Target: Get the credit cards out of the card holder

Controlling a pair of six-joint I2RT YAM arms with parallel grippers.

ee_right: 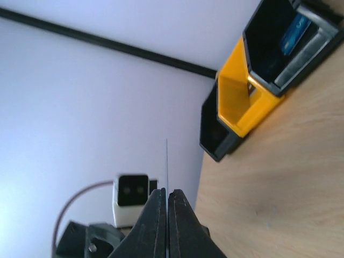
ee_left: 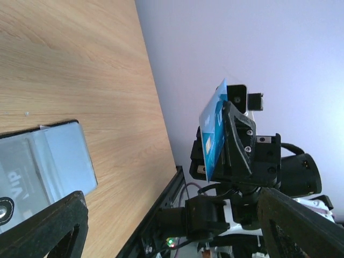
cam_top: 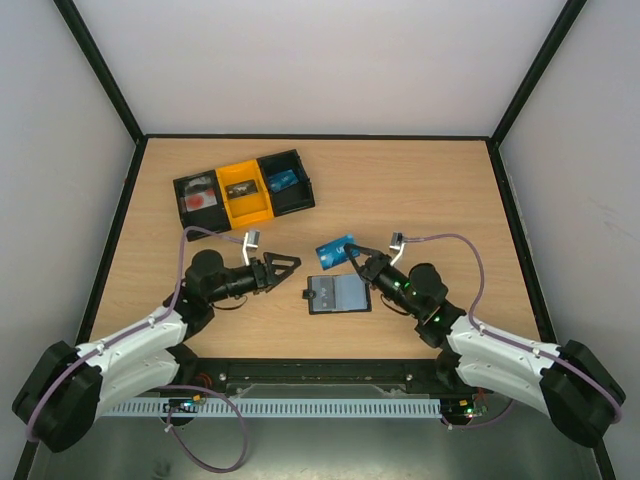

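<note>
Tabletop beneath bent right arm, jaws pinching blue card aloft

Black card holder lying open, grey-blue pockets up, blue credit card aloft nearby

The card holder lies on the table between the left gripper and the right gripper. The right gripper holds a card just behind the holder. The tray sits farther back, to the left, with a second card in its right compartment.
</note>
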